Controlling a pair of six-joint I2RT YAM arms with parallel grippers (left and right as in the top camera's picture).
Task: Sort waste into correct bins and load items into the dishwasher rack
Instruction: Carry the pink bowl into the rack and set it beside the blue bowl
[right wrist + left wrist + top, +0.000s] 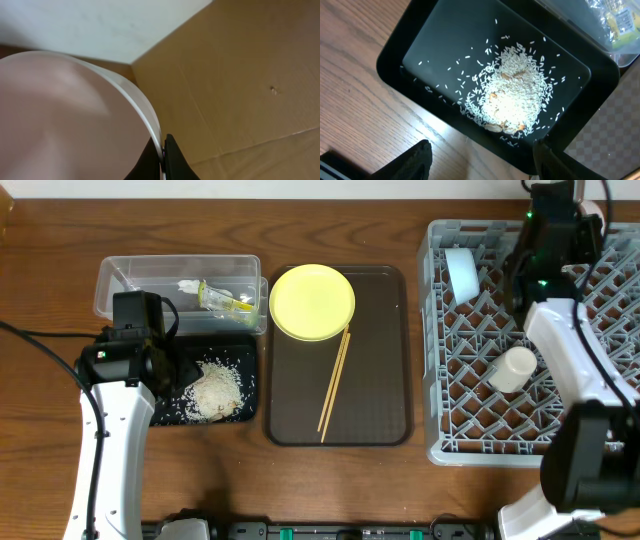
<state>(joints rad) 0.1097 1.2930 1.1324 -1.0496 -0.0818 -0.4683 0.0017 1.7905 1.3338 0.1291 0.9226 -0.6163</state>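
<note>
White bowl (60, 125), smooth, pinkish in shade, lies left of the right gripper (162, 161) in wrist view, its rim pinched between clenched jaws. Overhead, that arm is above the dishwasher rack (470, 430), far side, with the bowl partly visible beside the gripper. Left gripper (480, 162) is spread and empty over the black tray (395, 65), well apart.

To my left, the tub (120, 280) sits behind the rice tray (247, 360); plate (312, 301) and chopsticks (334, 383) on the serving tray (380, 350); rack (470, 410) right.
</note>
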